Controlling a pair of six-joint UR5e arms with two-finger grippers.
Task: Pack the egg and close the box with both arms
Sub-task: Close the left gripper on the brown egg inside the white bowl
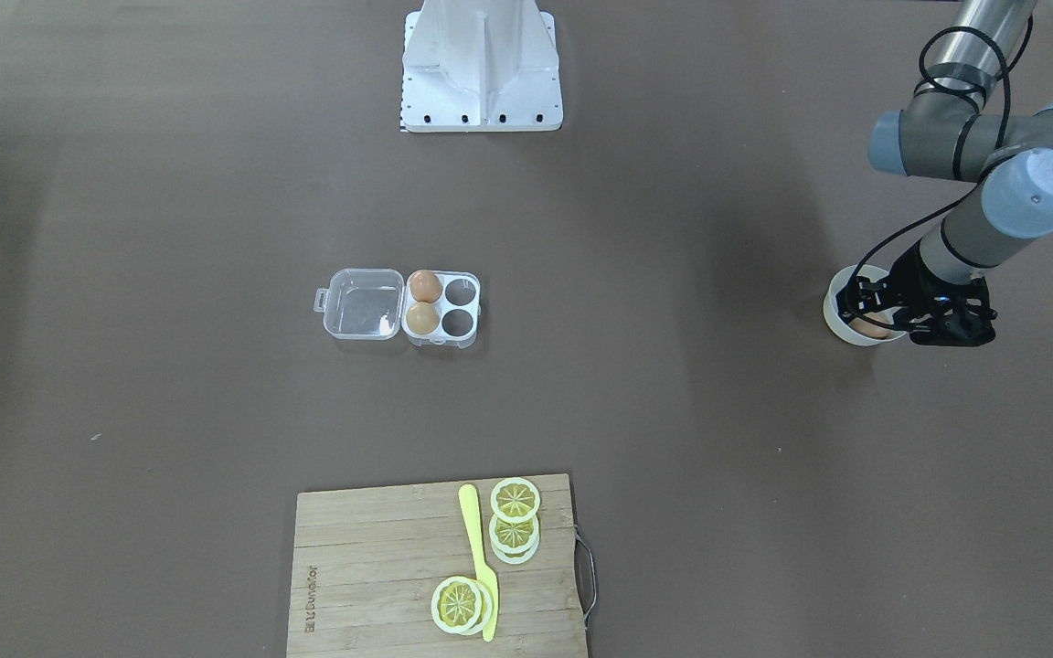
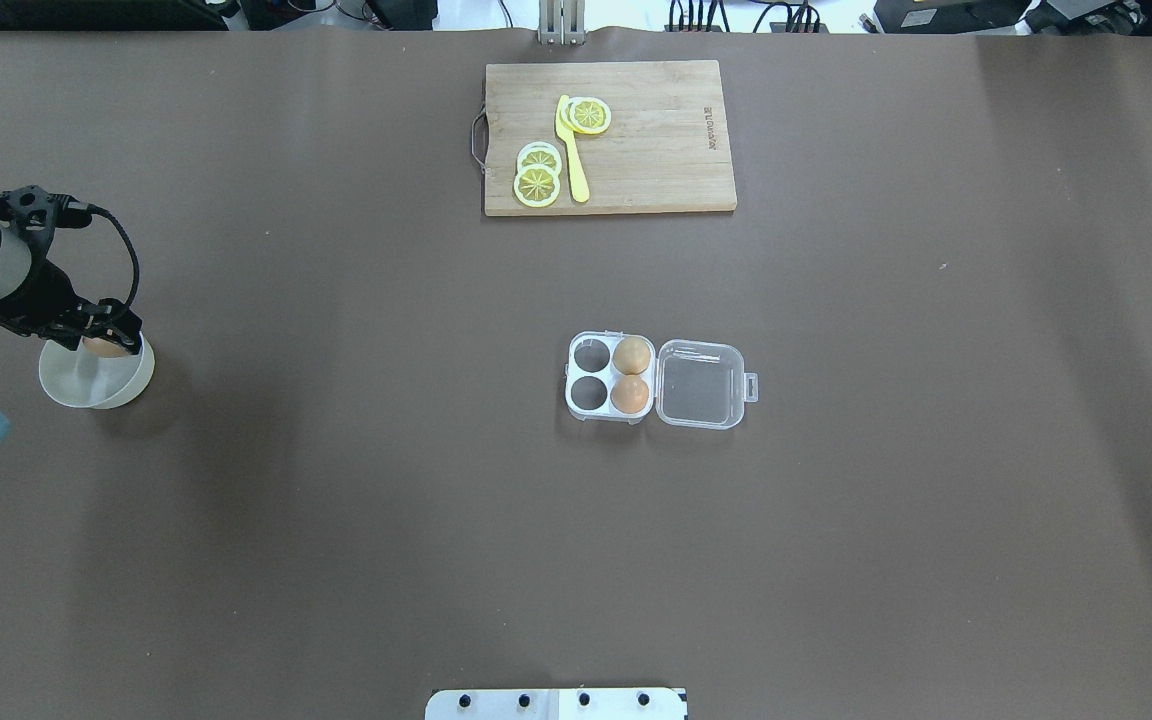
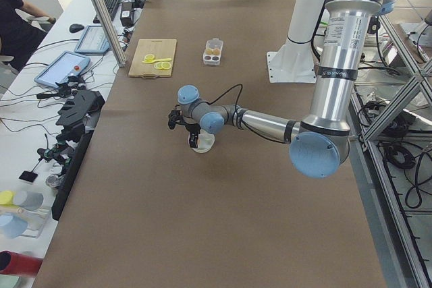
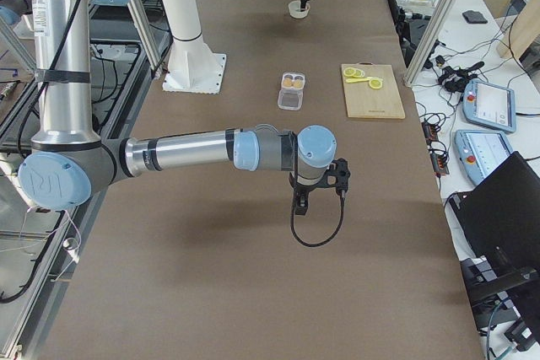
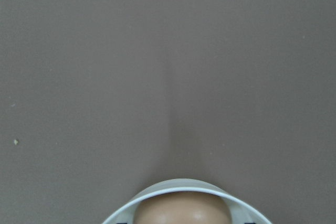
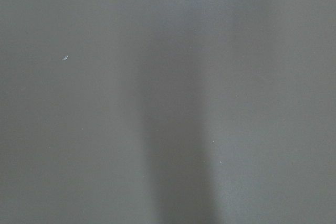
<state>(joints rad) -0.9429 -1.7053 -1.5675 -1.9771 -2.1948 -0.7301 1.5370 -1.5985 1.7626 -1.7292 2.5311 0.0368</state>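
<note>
The reddish-brown egg (image 2: 108, 347) lies in an off-white bowl (image 2: 96, 385) at the table's left end. My left gripper (image 2: 101, 332) reaches down into the bowl, its fingers on either side of the egg (image 5: 184, 209); they are open and do not grip it. The clear box (image 2: 591, 378) sits mid-table with its lid (image 2: 701, 383) folded open to the right. Two brown eggs (image 2: 632, 354) fill the cells beside the hinge, and the other two cells are empty. My right gripper (image 4: 300, 201) hangs well above bare table, seen only from the right side, so I cannot tell whether it is open or closed.
A wooden cutting board (image 2: 656, 150) with lemon slices (image 2: 537, 183) and a yellow knife (image 2: 572, 150) lies at the far edge. The robot's white base (image 1: 481, 68) stands at the near edge. Desks with tablets stand along the table's far side.
</note>
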